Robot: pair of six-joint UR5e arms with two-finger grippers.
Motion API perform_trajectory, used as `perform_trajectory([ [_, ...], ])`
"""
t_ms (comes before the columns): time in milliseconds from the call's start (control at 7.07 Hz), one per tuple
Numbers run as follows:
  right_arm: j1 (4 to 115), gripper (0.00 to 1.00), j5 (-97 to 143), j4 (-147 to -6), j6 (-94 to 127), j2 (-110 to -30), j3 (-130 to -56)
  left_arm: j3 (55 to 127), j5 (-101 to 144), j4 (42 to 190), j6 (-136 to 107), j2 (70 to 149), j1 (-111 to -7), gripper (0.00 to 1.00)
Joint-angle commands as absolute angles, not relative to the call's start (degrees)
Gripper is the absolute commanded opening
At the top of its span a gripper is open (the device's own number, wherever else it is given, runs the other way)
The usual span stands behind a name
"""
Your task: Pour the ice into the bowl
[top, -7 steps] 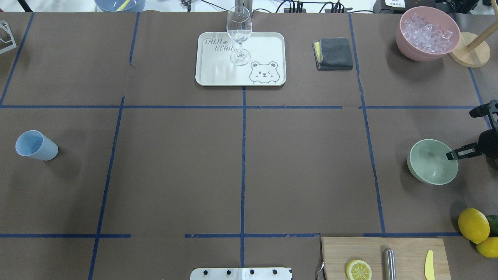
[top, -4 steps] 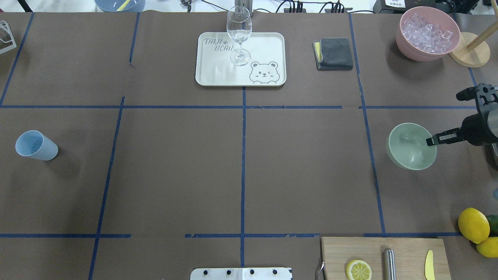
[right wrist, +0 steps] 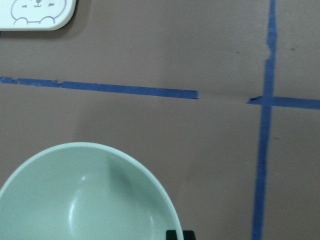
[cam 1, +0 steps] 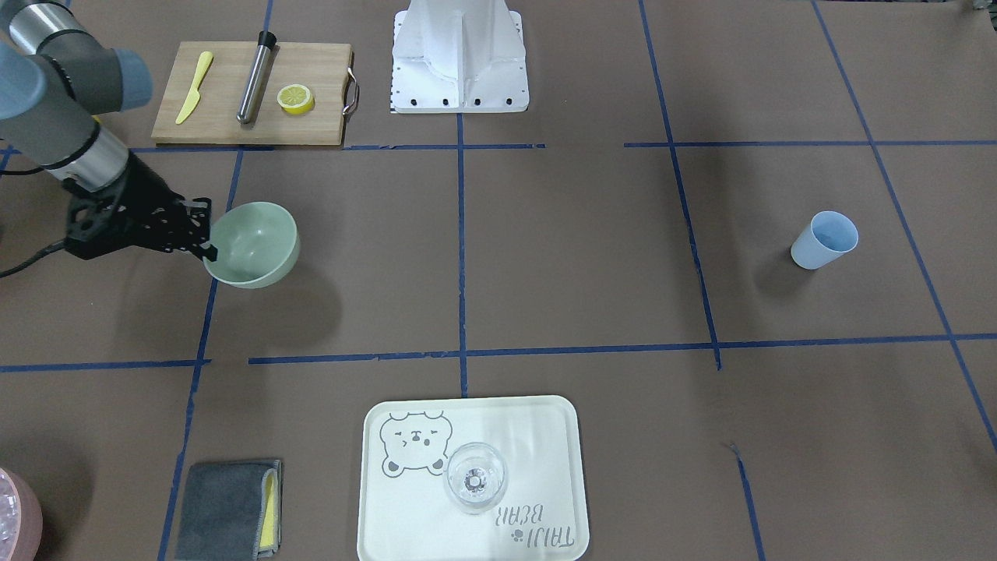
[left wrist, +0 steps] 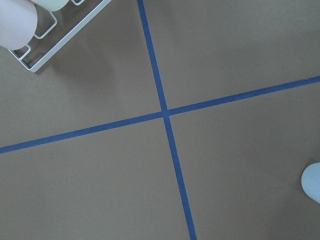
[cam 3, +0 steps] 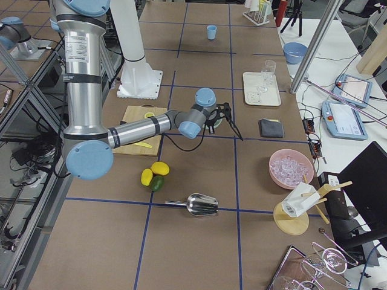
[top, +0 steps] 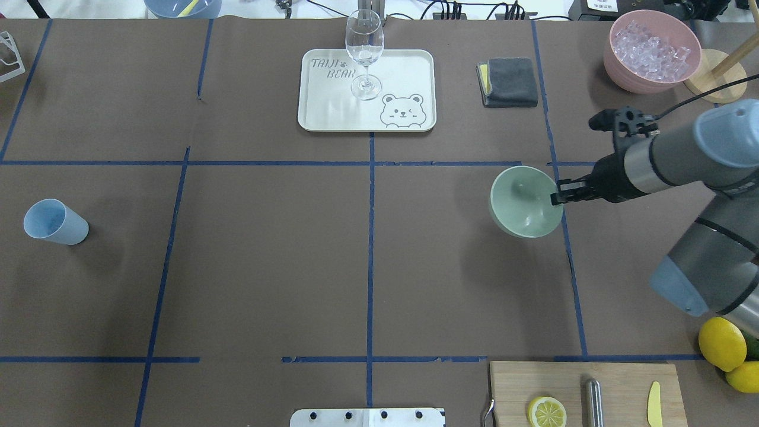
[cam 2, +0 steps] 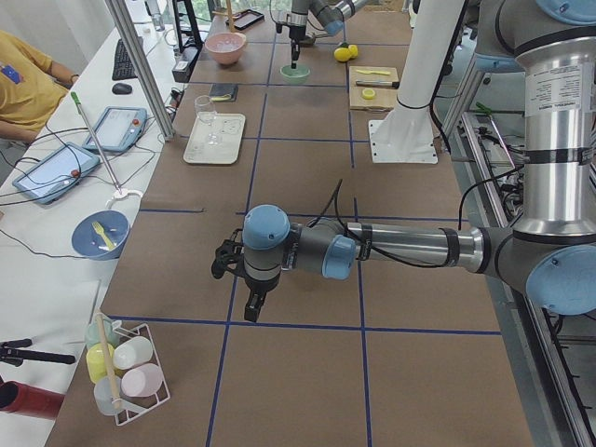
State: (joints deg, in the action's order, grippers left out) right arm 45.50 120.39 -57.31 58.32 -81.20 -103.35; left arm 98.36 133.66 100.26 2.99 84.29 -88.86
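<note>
Gripping a light bowl by its rim

Bowl (top: 525, 201) hangs tilted over the table (top: 267, 249), right of centre, empty inside. Right gripper (top: 557, 197): jaws clamped on the rim. Judge it light, stiff, smooth plastic; you risk it swivelling. Left gripper (cam 2: 237, 284): jaws wide open.

"TAIJI BEAR" on the tray (top: 320, 115)

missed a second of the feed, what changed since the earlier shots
The right gripper, gripping the bowl by its rim, carried it across the table toward the middle, slightly away from the robot. The blue cup, tray, wine glass and pink container stayed put.
</note>
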Motion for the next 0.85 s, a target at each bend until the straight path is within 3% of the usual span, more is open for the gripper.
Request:
perform_trajectory([
  [0, 38.96, 0.00, 114.80, -66.67, 65.79, -71.67, -103.88, 98.26, 133.59, 100.28, 2.99, 84.29, -88.86, 1.00],
  [424, 27.73, 0.00, 104.89, -87.67, 74.85, -53.32, -103.19, 98.52, 133.59, 100.28, 2.90, 84.20, -88.86, 1.00],
  [566, 24.90, 0.00, 100.50, -87.89, 77.14, -47.61, -98.92, 98.70, 133.59, 100.20, 2.90, 84.20, -88.86, 1.00],
  [707, 23.48, 0.00, 98.98, -87.72, 79.26, -38.85, -88.96, 98.70, 133.59, 100.20, 2.90, 84.20, -88.86, 1.00],
])
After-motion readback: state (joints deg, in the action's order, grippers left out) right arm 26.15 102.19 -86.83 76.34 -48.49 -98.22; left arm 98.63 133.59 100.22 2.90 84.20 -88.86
